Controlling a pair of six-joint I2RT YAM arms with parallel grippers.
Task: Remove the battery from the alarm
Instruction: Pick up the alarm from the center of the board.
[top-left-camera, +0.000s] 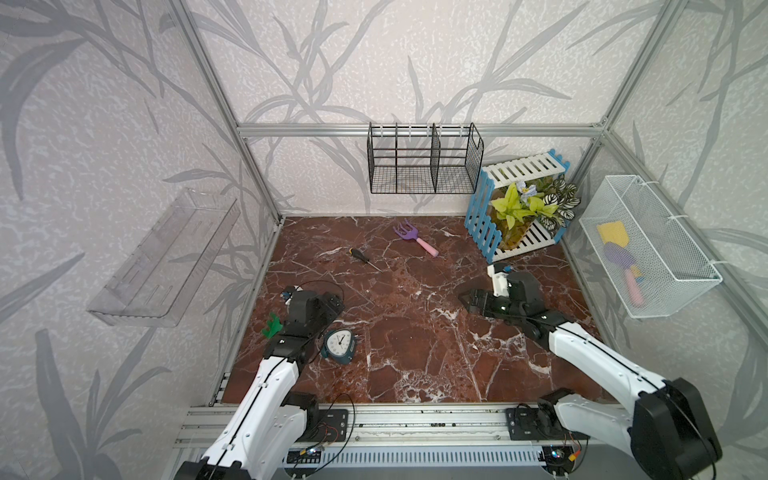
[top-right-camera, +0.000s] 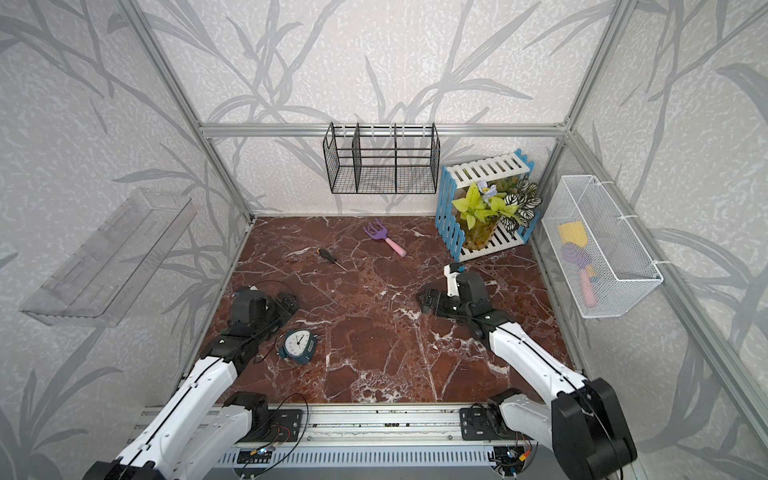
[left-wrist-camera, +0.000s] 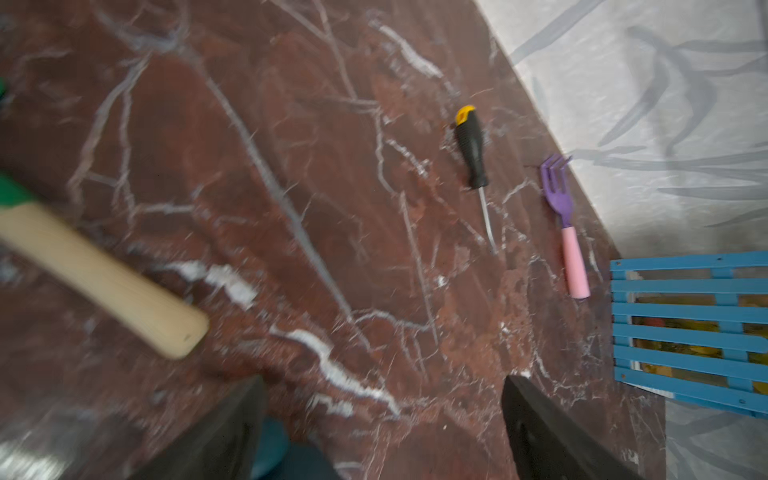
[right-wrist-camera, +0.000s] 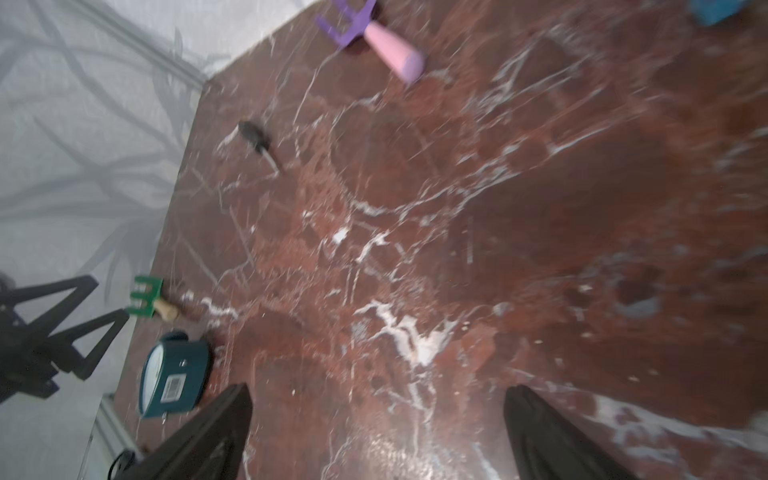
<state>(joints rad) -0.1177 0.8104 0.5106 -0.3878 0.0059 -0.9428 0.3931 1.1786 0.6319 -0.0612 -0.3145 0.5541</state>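
The dark-teal alarm (top-left-camera: 338, 347) (top-right-camera: 298, 343) sits near the table's front left, its white dial showing in both top views. The right wrist view shows its side with a barcode label (right-wrist-camera: 174, 374). No battery shows in any view. My left gripper (top-left-camera: 330, 302) (top-right-camera: 286, 301) hovers just behind the alarm, open, with nothing between its fingers (left-wrist-camera: 384, 380). A sliver of the teal alarm (left-wrist-camera: 270, 444) shows beside one finger. My right gripper (top-left-camera: 467, 299) (top-right-camera: 424, 299) is over the table's right middle, open and empty (right-wrist-camera: 380, 388), pointing left.
A black-and-yellow screwdriver (top-left-camera: 365, 258) (left-wrist-camera: 471, 149) and a purple-pink rake (top-left-camera: 413, 237) lie at the back. A green rake with a wooden handle (top-left-camera: 273, 325) (left-wrist-camera: 104, 278) lies left of my left arm. A blue-white crate with a plant (top-left-camera: 519, 199) stands back right.
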